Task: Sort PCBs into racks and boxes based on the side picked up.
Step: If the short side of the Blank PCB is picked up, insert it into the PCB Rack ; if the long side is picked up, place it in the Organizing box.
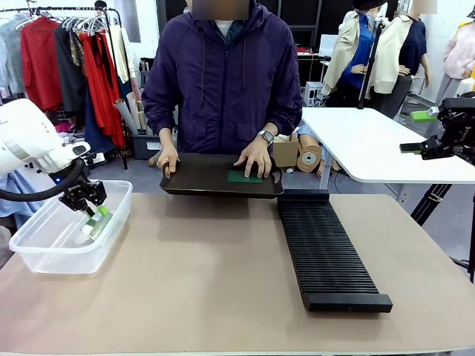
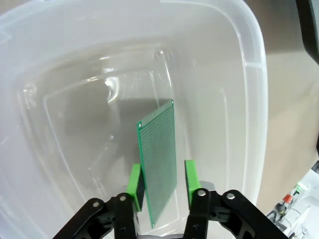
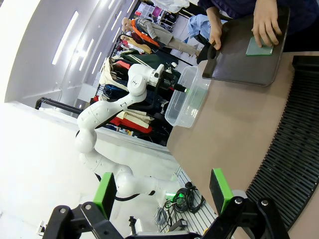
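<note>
**One PCB standing between parted pads inside the box**

We are looking at the left tool dipping into the clear box, which is sitting at the desk's left edge, toward the far corner. The board is lying straight ahead of the tool, right between its green pads. Its long axis is running along the fingers and pointing down at the box floor. We are seeing the jaws standing apart. A clear gap is showing between the board and one pad, while the other pad is sitting just beside the board's face, so we are judging it unclamped. Whether the board's lower end is touching the floor, we cannot tell.

The left arm is coming in over the desk's left edge with its wrist bending downward, tilting the tool into the box at a slant. We are judging the drop into the box as nearly done; what is mattering next is the tool lifting along the board's long axis without dragging it.

The right tool is hanging well beyond the desk's right edge, its jaws spread wide with nothing between them. The rack is running from the far edge toward the near edge, right of the middle. At the far edge, a person's hand is resting on a second PCB on a black tray.
</note>
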Robot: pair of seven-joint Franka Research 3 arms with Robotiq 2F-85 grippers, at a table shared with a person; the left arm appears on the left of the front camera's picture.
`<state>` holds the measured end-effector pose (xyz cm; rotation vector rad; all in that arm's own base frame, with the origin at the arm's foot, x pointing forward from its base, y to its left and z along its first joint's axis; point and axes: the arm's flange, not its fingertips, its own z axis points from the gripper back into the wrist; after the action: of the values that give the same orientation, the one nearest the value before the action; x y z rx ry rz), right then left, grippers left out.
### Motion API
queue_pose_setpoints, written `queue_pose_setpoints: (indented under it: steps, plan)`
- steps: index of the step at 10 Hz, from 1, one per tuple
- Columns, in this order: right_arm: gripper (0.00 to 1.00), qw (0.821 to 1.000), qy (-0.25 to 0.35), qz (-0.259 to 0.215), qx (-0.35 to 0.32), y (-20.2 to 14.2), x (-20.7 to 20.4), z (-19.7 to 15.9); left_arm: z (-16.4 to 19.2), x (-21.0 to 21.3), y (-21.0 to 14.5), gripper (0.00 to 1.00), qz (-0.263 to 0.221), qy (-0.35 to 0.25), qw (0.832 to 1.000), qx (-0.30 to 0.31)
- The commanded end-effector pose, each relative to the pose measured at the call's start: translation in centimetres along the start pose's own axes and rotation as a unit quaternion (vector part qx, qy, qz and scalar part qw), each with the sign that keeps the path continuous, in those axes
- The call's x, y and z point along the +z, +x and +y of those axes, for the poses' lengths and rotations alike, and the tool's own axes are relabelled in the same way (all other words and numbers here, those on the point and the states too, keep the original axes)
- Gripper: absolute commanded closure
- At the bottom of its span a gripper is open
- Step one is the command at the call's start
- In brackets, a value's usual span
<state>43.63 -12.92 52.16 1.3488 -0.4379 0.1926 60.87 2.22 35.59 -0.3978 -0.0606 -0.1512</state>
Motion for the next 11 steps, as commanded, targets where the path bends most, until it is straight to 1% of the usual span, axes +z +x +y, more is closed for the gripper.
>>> queue_pose_setpoints:
  steps: [1,5,8,11]
  plan:
    - [0.00,1.000,0.002,0.000,0.001,0.1,0.0,0.2,-0.5,1.4,-1.0,0.00,-0.009,0.024,1.000,0.008]
    - [0.00,1.000,0.002,0.000,0.001,0.1,0.0,0.2,-1.7,5.2,-2.1,0.00,-0.028,0.051,0.998,-0.001]
    - [0.00,1.000,0.002,0.000,0.001,0.1,0.0,0.2,-2.5,7.2,-2.7,0.00,-0.040,0.047,0.998,-0.006]
    - [0.00,1.000,0.002,0.000,0.001,0.1,0.0,0.2,-3.1,8.0,-3.0,0.00,-0.044,0.047,0.998,-0.007]
